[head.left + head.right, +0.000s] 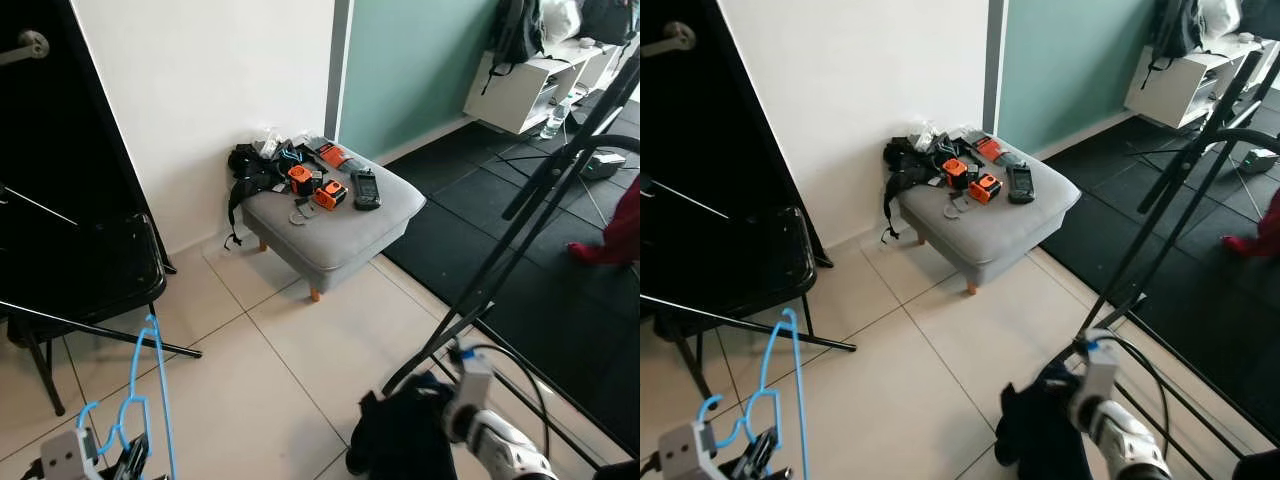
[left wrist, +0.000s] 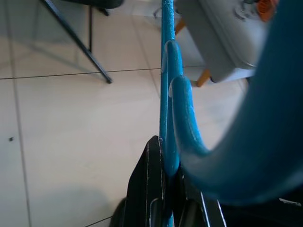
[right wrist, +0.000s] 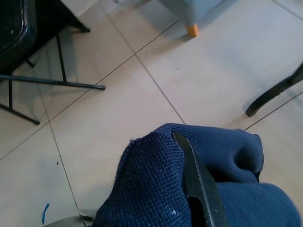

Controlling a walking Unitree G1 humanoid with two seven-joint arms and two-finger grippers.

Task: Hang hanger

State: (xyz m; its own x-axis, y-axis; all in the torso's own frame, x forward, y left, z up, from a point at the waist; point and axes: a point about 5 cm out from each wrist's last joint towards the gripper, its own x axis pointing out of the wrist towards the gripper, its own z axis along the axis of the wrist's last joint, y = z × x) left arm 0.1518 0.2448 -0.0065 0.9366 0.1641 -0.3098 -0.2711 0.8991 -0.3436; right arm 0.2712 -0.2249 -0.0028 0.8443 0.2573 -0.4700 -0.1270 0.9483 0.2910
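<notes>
Room: tiled floor (image 1: 300, 350) ran under white wall, where I stood.
Hanger: one blue hanger (image 1: 150, 400), upright, clamped in my left gripper (image 2: 163, 198) low over floor.
Right gripper (image 3: 199, 184): pinched on one navy garment (image 3: 156, 189).
Nearby: one grey footstool (image 1: 340, 225), one black chair (image 1: 90, 270).
Risk: I judged the hook might snag the chair's legs.

Grey footstool (image 1: 340, 225) carrying orange gadgets (image 1: 315, 187); black folding chair (image 1: 95, 265) beside it.
</notes>
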